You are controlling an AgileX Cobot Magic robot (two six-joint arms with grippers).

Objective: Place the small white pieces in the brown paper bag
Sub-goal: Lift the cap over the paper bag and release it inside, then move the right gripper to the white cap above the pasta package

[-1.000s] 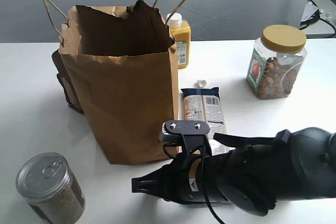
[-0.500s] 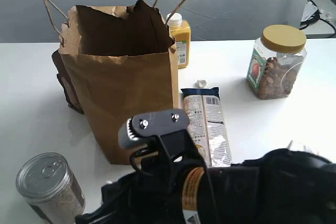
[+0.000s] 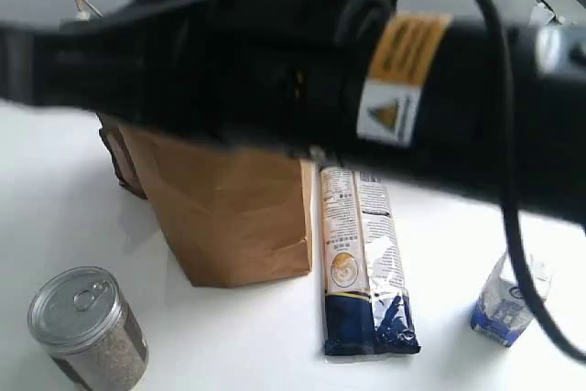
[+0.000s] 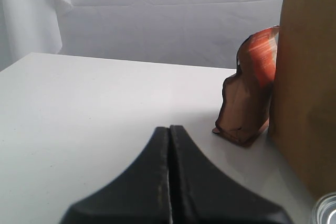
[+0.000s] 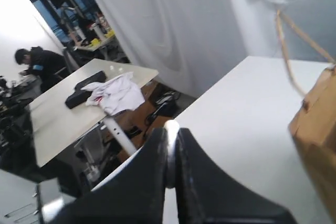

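Note:
The brown paper bag (image 3: 229, 217) stands upright at centre-left; my right arm (image 3: 320, 61), a dark blur across the top of the exterior view, hides its rim. In the right wrist view my right gripper (image 5: 171, 129) is shut on one small white piece (image 5: 171, 125), pinched at the fingertips, with the bag's corner (image 5: 317, 124) and a cord handle (image 5: 294, 51) beside it. The other white pieces are hidden. My left gripper (image 4: 169, 129) is shut with nothing in it, low over the table, apart from the bag (image 4: 307, 87).
A tin can (image 3: 87, 322) stands front left. A long snack packet (image 3: 362, 263) lies right of the bag, and a blue-and-white carton (image 3: 508, 299) stands further right. A dark pouch (image 3: 124, 157) leans behind the bag's left side (image 4: 249, 93).
My right arm has swung up from the table's front to high across the bag's top. The whole packet and the carton show now; the jar and bottle are hidden.

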